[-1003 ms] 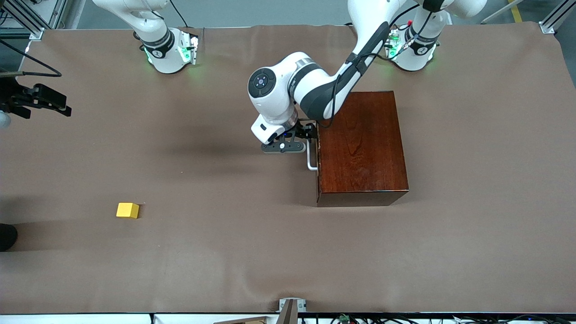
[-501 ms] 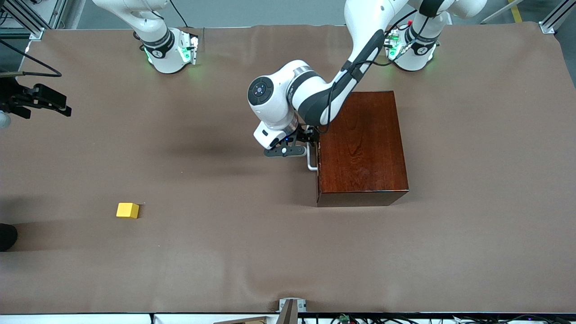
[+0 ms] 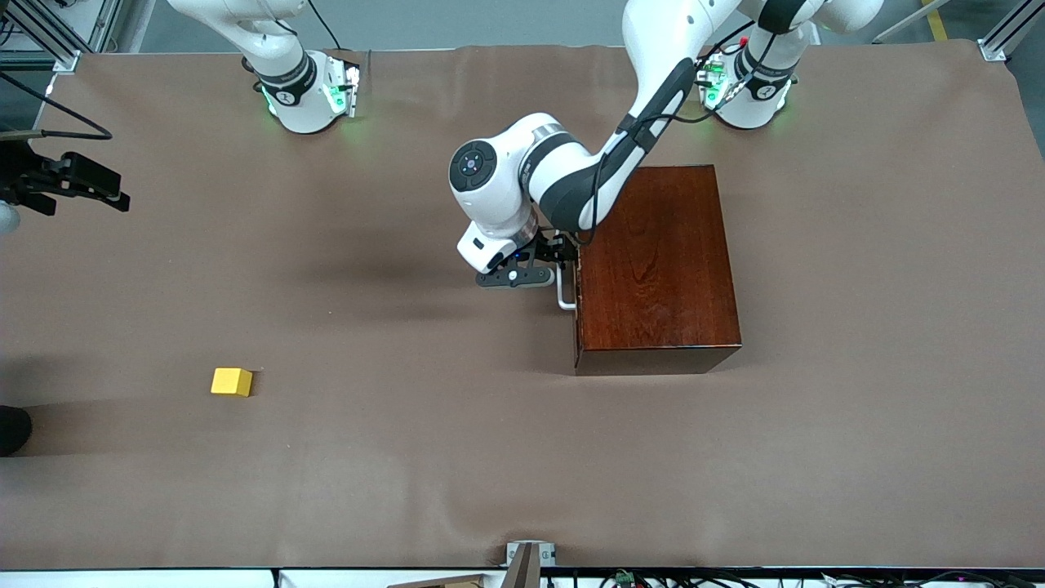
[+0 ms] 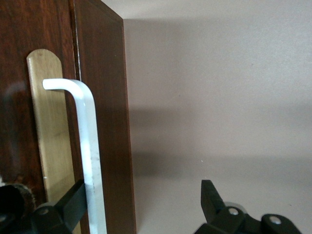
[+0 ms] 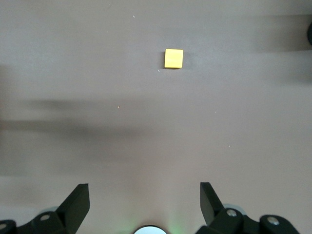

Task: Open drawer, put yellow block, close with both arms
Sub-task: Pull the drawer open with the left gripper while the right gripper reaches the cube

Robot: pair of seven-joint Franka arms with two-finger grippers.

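Left gripper (image 3: 545,263): at the drawer's handle, in front of the drawer face; jaws spread. In the left wrist view one finger (image 4: 73,202) sits tucked between the bar and the brass backplate (image 4: 48,126), the other finger (image 4: 210,195) stands well clear over bare table. Nothing clamped yet.
Handle (image 4: 87,146): white U-shaped bar, mounted on the drawer front; only its lower bend shows in the front view (image 3: 563,298).
Drawer (image 4: 29,29): shut, front flush with the casing edge; no pale tray visible.
Casing (image 3: 657,265): glossy dark mahogany box, toward the left arm's end of the table.
Right gripper (image 5: 145,204): held high past the right arm's end of the table, fingers apart, holding nothing; this arm waits.
Yellow block (image 3: 232,381): on the brown table cover (image 3: 408,449), toward the right arm's end, nearer the front camera than the box and well apart from it; also seen in the right wrist view (image 5: 174,58).
Step in hand: opening, at the grasp stage. Judged early; nothing else started.
Next move calls for: closing the fingers squarely on the bar, then a straight pull away from the casing. An off-axis pull risks dragging the whole box.
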